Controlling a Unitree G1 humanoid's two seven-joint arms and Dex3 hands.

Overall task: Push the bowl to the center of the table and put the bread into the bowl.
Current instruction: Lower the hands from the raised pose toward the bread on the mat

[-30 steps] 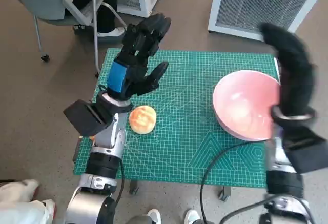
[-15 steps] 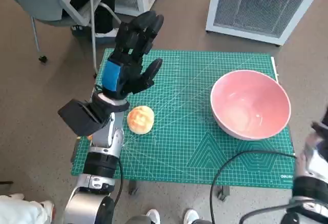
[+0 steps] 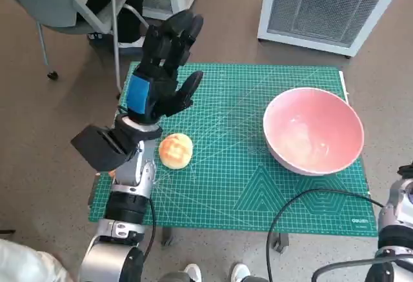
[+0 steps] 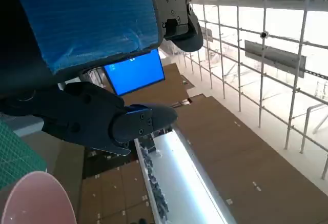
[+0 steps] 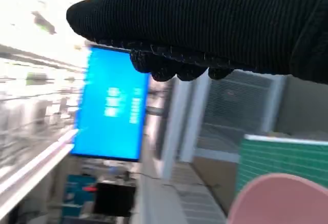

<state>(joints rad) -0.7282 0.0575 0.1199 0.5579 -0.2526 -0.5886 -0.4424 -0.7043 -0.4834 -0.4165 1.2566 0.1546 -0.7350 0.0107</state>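
Green cutting mat [image 3: 258,185] covers the counter; the pink bowl [image 3: 313,130] sits toward its right edge and the bread [image 3: 175,150] lies near the left, well apart. Above the bread the left hand [image 3: 158,75] is raised, fingers [image 3: 184,27] spread wide, holding nothing. Whether the gloved right hand [image 5: 215,24] is spread or curled cannot be told.

You have here:
- bowl [image 3: 313,131]: plain pale pink inside and out.
- bread [image 3: 175,150]: golden orange with paler patches.
- cutting mat [image 3: 232,185]: green, ruled with a fine pale grid and diagonal lines.
- left hand [image 3: 158,75]: black, with blue tape across its back.
- right hand [image 5: 205,29]: black ribbed knit glove.
- floor [image 3: 39,140]: speckled brown-grey.
- cable [image 3: 303,198]: black.
- screen [image 5: 110,112]: bright blue.
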